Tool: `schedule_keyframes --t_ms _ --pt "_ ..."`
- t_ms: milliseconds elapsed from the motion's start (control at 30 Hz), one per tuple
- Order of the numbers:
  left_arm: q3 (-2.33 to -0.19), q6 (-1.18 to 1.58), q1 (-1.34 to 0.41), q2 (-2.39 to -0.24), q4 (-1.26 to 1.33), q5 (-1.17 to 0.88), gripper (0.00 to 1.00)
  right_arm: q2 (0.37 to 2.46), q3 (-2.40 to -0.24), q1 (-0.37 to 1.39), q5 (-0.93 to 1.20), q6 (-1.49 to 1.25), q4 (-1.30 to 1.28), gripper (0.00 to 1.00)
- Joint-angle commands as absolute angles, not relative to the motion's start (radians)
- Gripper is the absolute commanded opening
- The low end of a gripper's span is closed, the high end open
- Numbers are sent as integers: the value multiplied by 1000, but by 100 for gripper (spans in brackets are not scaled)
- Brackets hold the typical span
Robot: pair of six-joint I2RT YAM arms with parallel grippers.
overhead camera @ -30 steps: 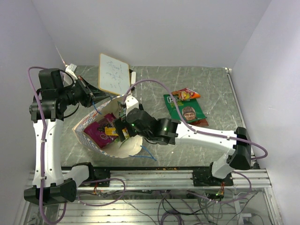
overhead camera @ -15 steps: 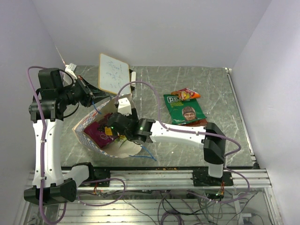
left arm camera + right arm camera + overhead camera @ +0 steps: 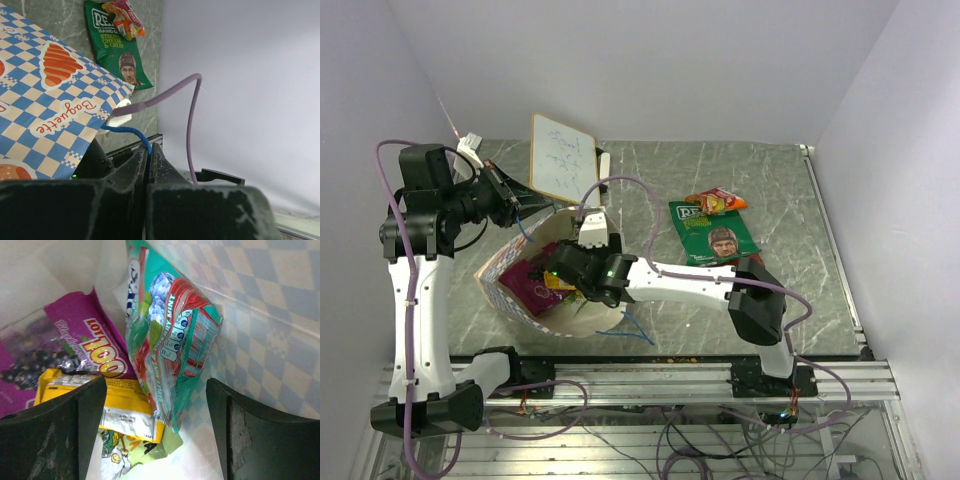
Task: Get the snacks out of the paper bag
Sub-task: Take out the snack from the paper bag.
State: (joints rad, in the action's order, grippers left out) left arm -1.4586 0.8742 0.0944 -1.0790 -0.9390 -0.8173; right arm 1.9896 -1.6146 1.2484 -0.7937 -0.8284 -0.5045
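The paper bag (image 3: 495, 270) lies on its side with its mouth held up, its checkered outside (image 3: 50, 100) filling the left part of the left wrist view. My left gripper (image 3: 149, 150) is shut on the bag's blue cord handle (image 3: 132, 132), up at the bag's far rim. My right gripper (image 3: 157, 425) is open inside the bag (image 3: 270, 300), its fingers on either side of the lower end of a teal-orange packet (image 3: 170, 340). A magenta packet (image 3: 75, 340), a yellow one (image 3: 100, 400) and a pale green one (image 3: 130, 450) lie beside and under it. Nothing is held there.
A green packet (image 3: 712, 232), an orange-red one (image 3: 717, 200) and the corner of a brown one (image 3: 750, 262) lie on the table to the right. The white board (image 3: 563, 158) leans behind the bag. The bag's other blue cord (image 3: 632, 328) trails toward the front edge.
My right arm has pushed leftward and deeper into the bag, and its jaws have narrowed a little from their widest. The left arm has kept its hold on the handle.
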Motion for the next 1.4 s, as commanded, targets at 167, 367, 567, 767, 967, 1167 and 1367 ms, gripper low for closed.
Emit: schedule_keyframes --t_ms 167,367,567,767,967,1167,1367 --pt "-1515 846 92 -1088 -964 -846 7 2054 -1609 1180 -804 -931 -467 82" --pt "-1504 842 93 -1083 -977 -835 7 2109 -1641 1158 -746 -878 -401 66" --pt "-1513 835 94 -1097 -989 -821 7 2102 -1605 1159 -724 -822 -340 40" --pt "-1500 839 92 -1100 -974 -800 7 2054 -1592 1178 -749 -722 -326 22" --pt "-1478 862 93 -1090 -939 -814 7 1972 -1566 1192 -761 -684 -333 1" --pt "-1490 844 93 -1087 -944 -814 7 1855 -1535 1209 -730 -634 -343 0" --pt "-1440 853 93 -1069 -910 -828 7 1705 -1440 1223 -623 -598 -293 0"
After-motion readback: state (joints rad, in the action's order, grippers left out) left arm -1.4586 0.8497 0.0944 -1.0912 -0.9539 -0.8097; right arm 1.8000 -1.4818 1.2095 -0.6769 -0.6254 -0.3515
